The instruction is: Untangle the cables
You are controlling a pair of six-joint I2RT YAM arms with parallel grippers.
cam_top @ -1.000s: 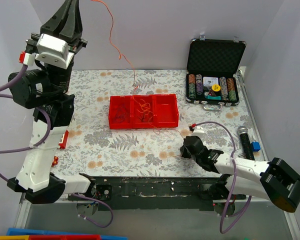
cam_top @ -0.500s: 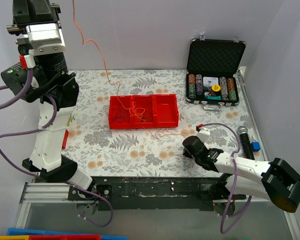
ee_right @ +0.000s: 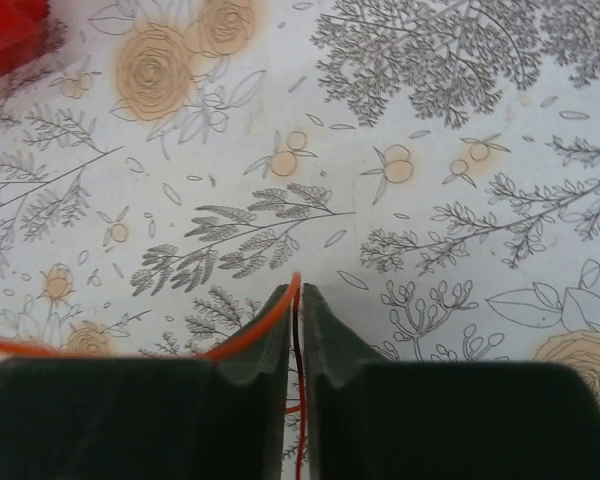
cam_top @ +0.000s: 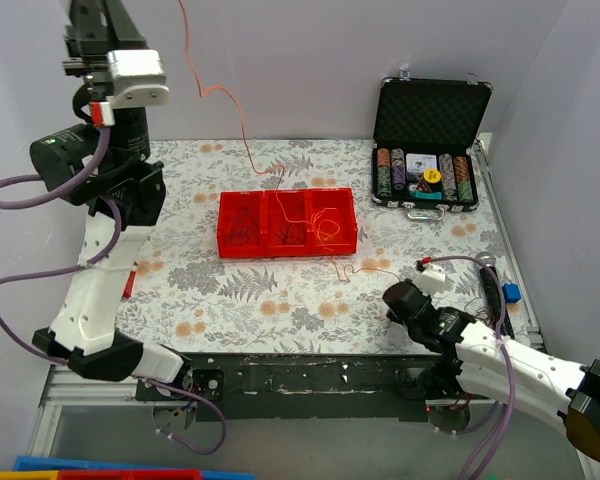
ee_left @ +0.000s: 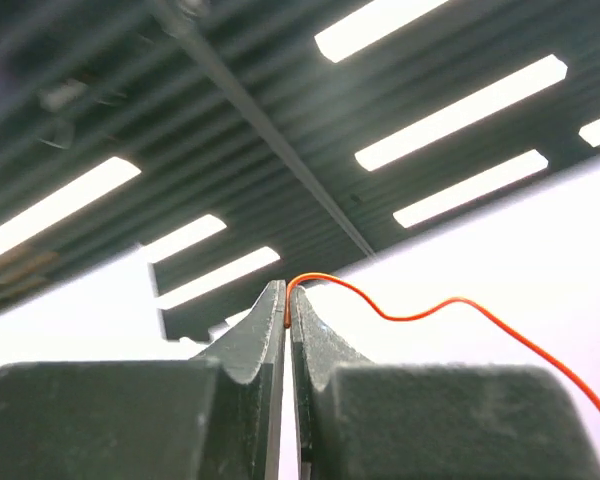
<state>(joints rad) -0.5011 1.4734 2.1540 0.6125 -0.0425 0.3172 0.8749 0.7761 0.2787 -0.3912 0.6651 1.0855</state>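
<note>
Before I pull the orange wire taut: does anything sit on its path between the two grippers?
Yes. From the left gripper the orange wire drops into the red tray, loops among the other strands, and crosses the front wall to the right gripper. Strands and wall could snag it.

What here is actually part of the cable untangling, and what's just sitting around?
Part of the job: orange wire, pinched by left gripper and right gripper; tangled cables in the red tray.
Lying about: poker chip case, small blue object.
</note>
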